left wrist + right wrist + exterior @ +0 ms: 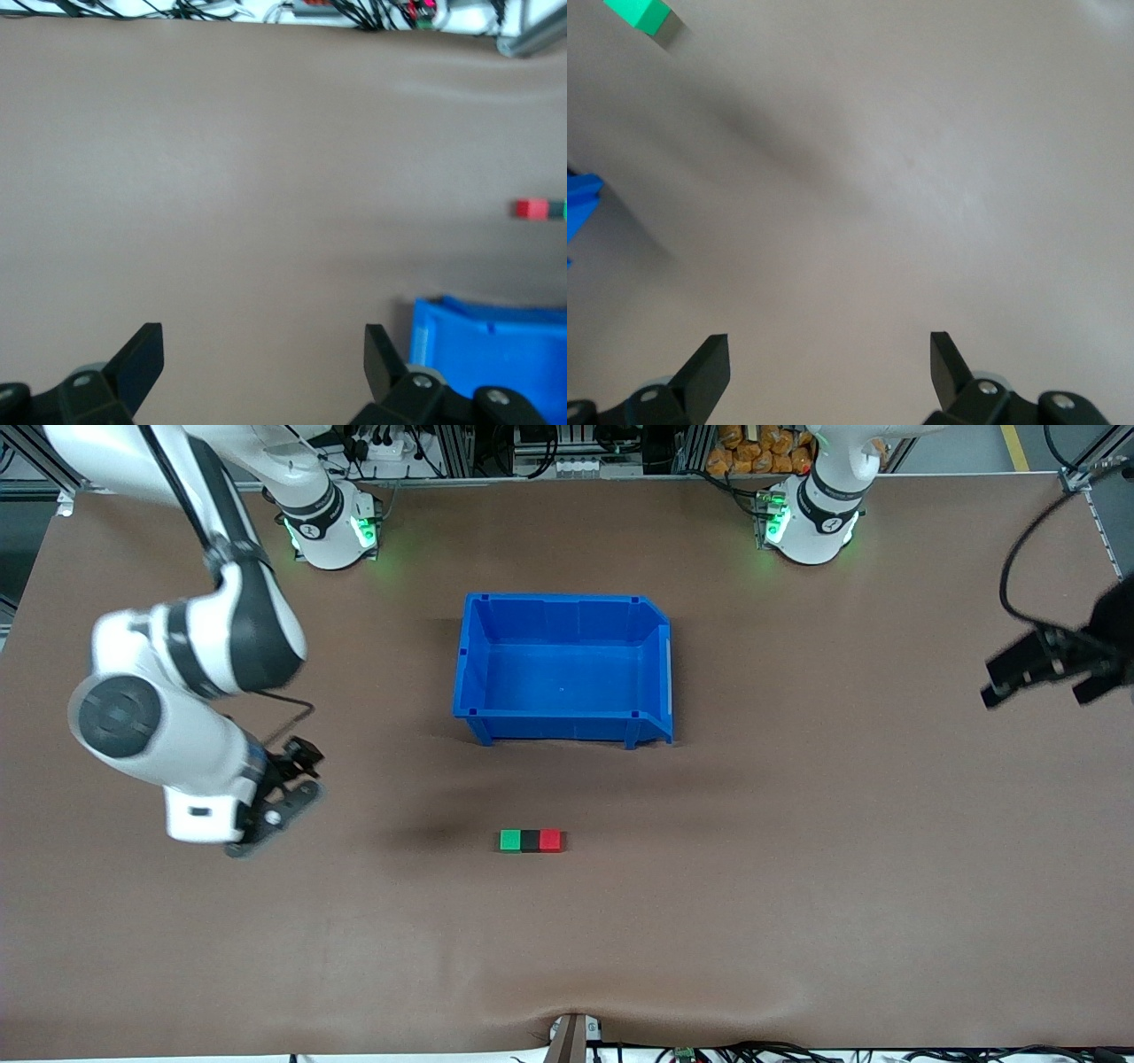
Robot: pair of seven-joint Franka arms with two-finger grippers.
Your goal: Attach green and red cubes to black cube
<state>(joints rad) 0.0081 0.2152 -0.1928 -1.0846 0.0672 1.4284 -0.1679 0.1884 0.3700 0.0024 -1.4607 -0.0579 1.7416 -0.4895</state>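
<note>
Green cube (510,840), black cube (530,841) and red cube (550,840) sit touching in a row mid-table (797,921), nearer the front camera than the blue bin (474,664). Left gripper (264,354) and right gripper (829,354) hang released and empty over bare table at their own ends.

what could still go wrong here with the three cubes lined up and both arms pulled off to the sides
1. The green cube, black cube and red cube sit in a touching row; whether they are truly joined cannot be seen, so a nudge might split them.
2. The right end effector hangs open over the table toward its own end; swinging inward low could clip the row.
3. The left end effector, also open, might graze the blue bin if it returns low.
</note>
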